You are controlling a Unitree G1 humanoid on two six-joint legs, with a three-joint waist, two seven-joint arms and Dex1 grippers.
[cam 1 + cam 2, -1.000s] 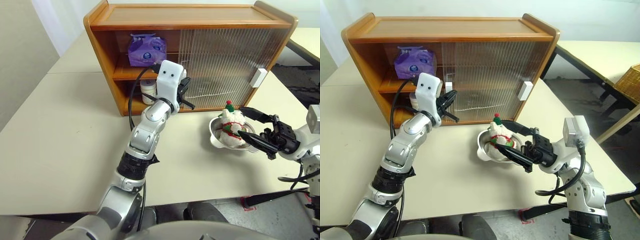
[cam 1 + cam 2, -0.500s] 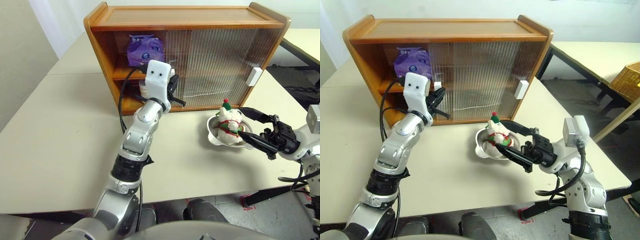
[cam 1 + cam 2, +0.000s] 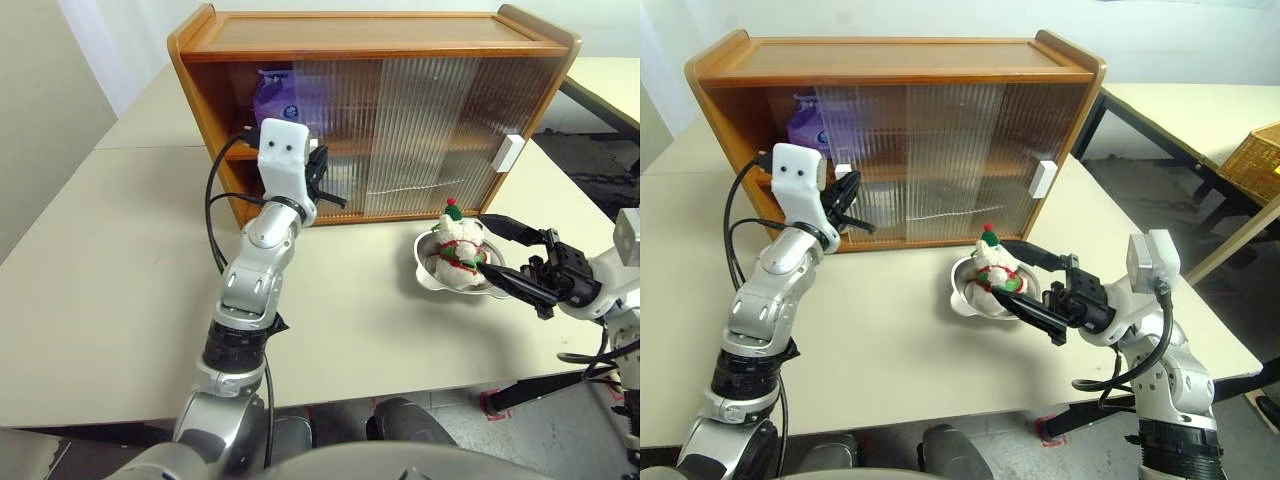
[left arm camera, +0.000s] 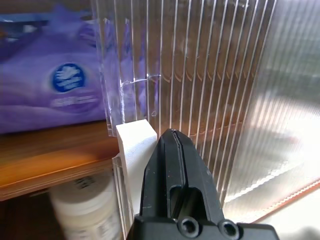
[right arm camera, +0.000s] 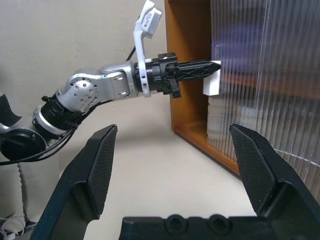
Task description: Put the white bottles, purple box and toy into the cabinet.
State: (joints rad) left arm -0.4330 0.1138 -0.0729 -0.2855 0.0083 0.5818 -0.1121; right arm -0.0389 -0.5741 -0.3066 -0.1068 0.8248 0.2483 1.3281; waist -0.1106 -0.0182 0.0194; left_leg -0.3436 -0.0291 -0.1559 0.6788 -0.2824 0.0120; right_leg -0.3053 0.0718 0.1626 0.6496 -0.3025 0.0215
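The toy (image 3: 458, 241) sits upright, hat uppermost, in its dish (image 3: 432, 272) on the counter (image 3: 120, 260) before the cabinet (image 3: 370, 60). The right tool (image 3: 508, 255) gapes around it, ungripped. The clenched left tool (image 3: 325, 186) presses the door's white handle (image 4: 135, 145).

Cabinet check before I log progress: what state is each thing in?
Cabinet: left door half shut, gap at left.
Purple box: upper shelf, partly behind door.
Bottle: lower shelf.
Toy: in dish, on table.
Left gripper: shut, at door handle.
Right gripper: open, beside toy.
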